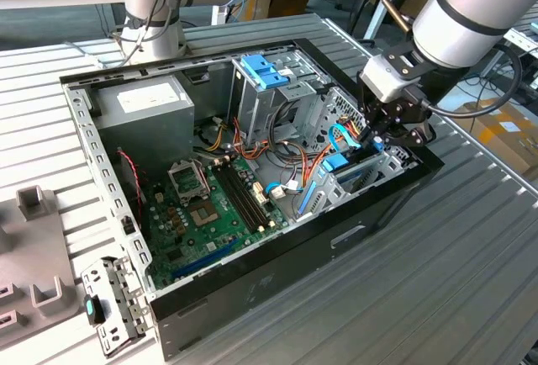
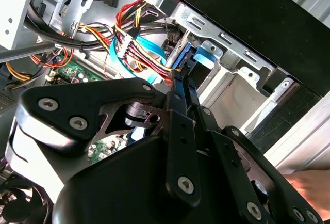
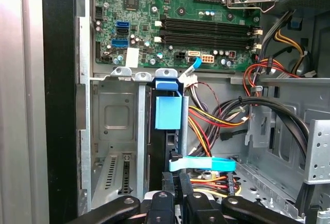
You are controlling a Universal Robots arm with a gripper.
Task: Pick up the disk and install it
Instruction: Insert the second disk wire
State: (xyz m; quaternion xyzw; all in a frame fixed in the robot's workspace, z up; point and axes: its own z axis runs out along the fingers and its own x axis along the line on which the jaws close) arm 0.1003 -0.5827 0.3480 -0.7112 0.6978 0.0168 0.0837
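The disk is standing on edge in the grey metal drive cage at the front corner of the open computer case, its blue rail and end tab facing up toward the motherboard side. The hand is sitting directly at the disk's near end, in line with its edge; in the first wrist view its fingers are drawn close together against the disk's dark edge, appearing clenched on it. A thin blue cable is crossing just beside the hand.
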